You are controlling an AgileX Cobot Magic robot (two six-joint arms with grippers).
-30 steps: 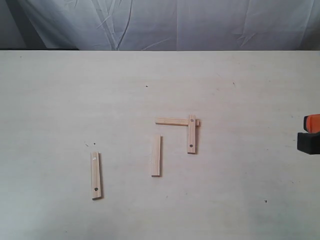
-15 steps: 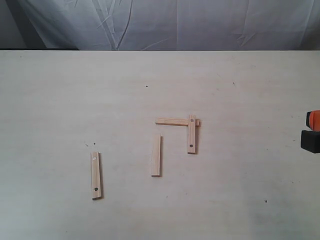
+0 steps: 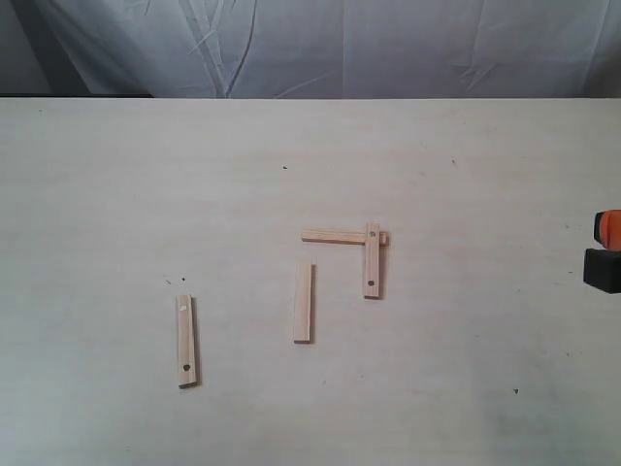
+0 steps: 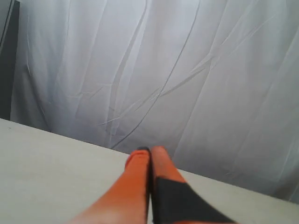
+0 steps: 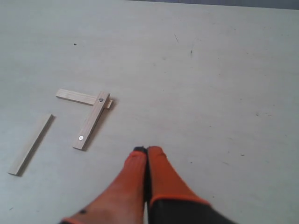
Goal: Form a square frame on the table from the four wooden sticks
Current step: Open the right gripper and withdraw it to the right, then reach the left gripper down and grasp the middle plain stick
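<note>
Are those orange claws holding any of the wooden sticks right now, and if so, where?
Nothing is held. The left gripper and the right gripper are both shut, with nothing between their fingers.

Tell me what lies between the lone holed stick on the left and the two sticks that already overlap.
One plain stick, lying apart from both; the rest is bare table. The exterior view shows it.

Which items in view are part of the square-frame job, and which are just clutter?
Job: corner plain stick and corner holed stick, overlapped in an L; loose plain stick; loose holed stick; table.
Not job: white backdrop cloth.
</note>
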